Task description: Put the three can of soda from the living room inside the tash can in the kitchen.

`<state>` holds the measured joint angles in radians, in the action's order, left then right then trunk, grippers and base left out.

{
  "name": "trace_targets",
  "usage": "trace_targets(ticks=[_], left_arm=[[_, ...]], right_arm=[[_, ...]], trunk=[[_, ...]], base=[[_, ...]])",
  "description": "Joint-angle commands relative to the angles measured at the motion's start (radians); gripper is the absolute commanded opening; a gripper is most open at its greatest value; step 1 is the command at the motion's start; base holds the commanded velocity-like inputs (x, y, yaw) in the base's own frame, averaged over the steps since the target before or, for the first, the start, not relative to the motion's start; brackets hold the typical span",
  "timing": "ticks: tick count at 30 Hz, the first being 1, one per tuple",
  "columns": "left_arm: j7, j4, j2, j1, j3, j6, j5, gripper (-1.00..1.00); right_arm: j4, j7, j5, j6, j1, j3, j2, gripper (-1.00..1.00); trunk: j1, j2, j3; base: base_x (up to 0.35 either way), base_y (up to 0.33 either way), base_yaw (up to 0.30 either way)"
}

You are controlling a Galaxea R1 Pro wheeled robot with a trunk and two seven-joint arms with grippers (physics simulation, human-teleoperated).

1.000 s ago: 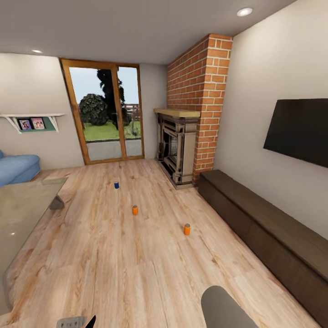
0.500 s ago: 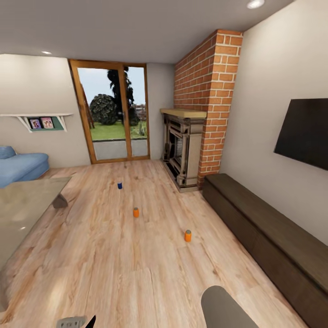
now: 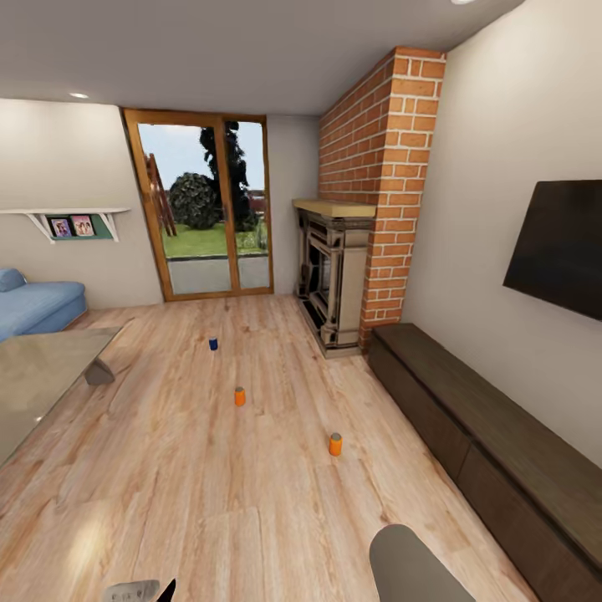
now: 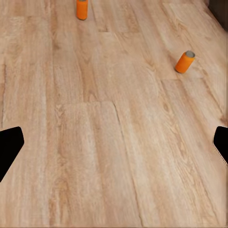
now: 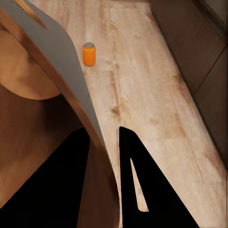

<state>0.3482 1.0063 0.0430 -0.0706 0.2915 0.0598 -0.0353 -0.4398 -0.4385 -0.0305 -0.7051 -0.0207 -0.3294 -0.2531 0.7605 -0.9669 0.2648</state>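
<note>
Bare plank floor point(image 3: 251, 502) lies open around my three cans: blue point(image 3: 213, 344), orange point(image 3: 240, 396), nearer orange point(image 3: 335, 444), all well apart; glass worktop point(image 3: 33, 376) crowds my left; low dark cabinet point(image 3: 485, 435) lines my right.

- Tall red brick chimney point(image 3: 380, 180) at the right wall, ornate carved fireplace point(image 3: 333, 272) at its foot.
- Wood-framed glass doors point(image 3: 205, 209) at the far wall.
- Blue sofa point(image 3: 35, 303) at far left, below a white wall shelf point(image 3: 71, 219) with framed photos.
- Glass-topped table point(image 3: 38, 376) near left.
- Long dark wooden bench point(image 3: 493, 443) beneath a black wall screen point(image 3: 556, 247).
</note>
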Motion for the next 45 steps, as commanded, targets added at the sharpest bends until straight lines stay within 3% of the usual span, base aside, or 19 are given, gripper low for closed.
trace_targets(ticks=[1, 45], left_arm=[[0.000, 0.000, 0.000, 0.000, 0.000, 0.000, 0.000, 1.00], [0.000, 0.000, 0.000, 0.000, 0.000, 0.000, 0.000, 1.00]], right_arm=[[-0.002, -0.003, 0.007, 0.000, 0.000, -0.003, 0.000, -1.00], [-0.001, -0.004, 0.004, 0.001, 0.001, -0.003, 0.003, -1.00]], trunk=[[0.000, 0.000, 0.000], [0.000, 0.000, 0.000]], base=[[0.202, -0.269, 0.001], [0.202, -0.269, 0.016]])
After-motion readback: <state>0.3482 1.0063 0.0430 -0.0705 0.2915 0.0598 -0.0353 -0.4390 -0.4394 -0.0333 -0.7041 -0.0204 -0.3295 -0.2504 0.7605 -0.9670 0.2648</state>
